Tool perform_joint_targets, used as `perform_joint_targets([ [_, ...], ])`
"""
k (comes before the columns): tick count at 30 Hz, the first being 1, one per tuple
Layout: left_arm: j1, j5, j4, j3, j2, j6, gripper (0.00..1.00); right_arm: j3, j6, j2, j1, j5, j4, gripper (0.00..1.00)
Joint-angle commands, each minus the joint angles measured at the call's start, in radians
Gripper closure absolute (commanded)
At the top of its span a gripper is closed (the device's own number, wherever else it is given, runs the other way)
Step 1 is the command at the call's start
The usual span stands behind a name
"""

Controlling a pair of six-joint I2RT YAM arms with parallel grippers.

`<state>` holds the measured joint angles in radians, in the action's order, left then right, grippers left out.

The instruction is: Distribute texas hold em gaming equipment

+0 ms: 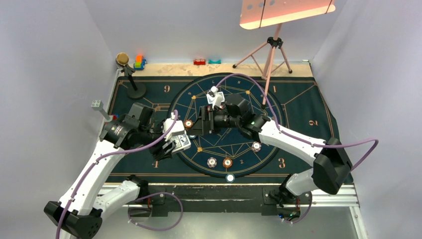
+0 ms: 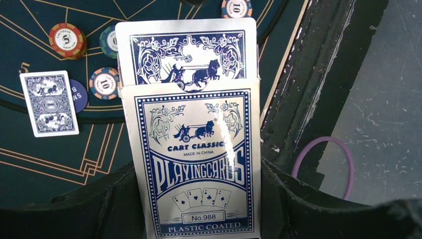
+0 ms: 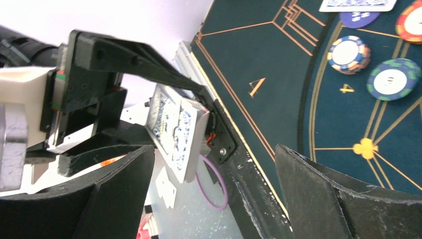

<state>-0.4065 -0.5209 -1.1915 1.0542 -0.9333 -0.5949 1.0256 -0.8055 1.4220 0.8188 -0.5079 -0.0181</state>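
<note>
Left pincer (image 2: 204,209): pinching the lower flanks of the card box (image 2: 199,149), one finger on each side. The box mouth is open. The deck (image 2: 188,50) stands proud of it on the far side from the pincer, backs up.

Right pincer (image 3: 219,199): spread wide, empty, facing the box and apart from it.

Beyond the box mouth and to its left, on the mat (image 2: 50,164): one card (image 2: 49,103) face down, with a blue chip (image 2: 79,94) at its right edge, partly hidden. Past these are an orange-and-white chip (image 2: 104,83) marked 10, then a teal chip (image 2: 108,42) and a red-and-yellow chip (image 2: 67,40).

Risks, as I judge them:
- The deck is loose in an open box. If the left pincer tips the mouth downward, the whole deck could slide out.
- The cards are plastic coated, so probably slick. The right pincer may draw two or more at once, or lose the one it takes.
- If the right pincer closes too deep, it could pull the box itself and twist it in my grip.
- The desk rim (image 2: 298,99) lies just right of the box, so a dropped card could go over it.
- A low approach could knock the chips out of place.
</note>
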Motion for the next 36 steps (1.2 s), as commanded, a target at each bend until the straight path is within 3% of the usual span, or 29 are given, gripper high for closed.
perform_joint_targets([
  [1,0.0,-0.031,0.031,0.038,0.001,0.001,1.0,0.015,-0.033,0.024,0.043,-0.05,-0.104,0.05],
  [6,0.0,-0.033,0.032,0.04,-0.006,0.001,1.0,0.011,-0.065,0.078,0.051,-0.073,-0.162,0.05],
  [22,0.0,-0.034,0.03,0.043,0.003,0.0,1.0,-0.03,-0.108,0.093,0.039,-0.101,-0.192,0.49],
  [36,0.0,-0.038,0.026,0.046,0.007,0.0,1.0,-0.098,-0.121,0.006,-0.009,-0.094,-0.187,0.66],
])
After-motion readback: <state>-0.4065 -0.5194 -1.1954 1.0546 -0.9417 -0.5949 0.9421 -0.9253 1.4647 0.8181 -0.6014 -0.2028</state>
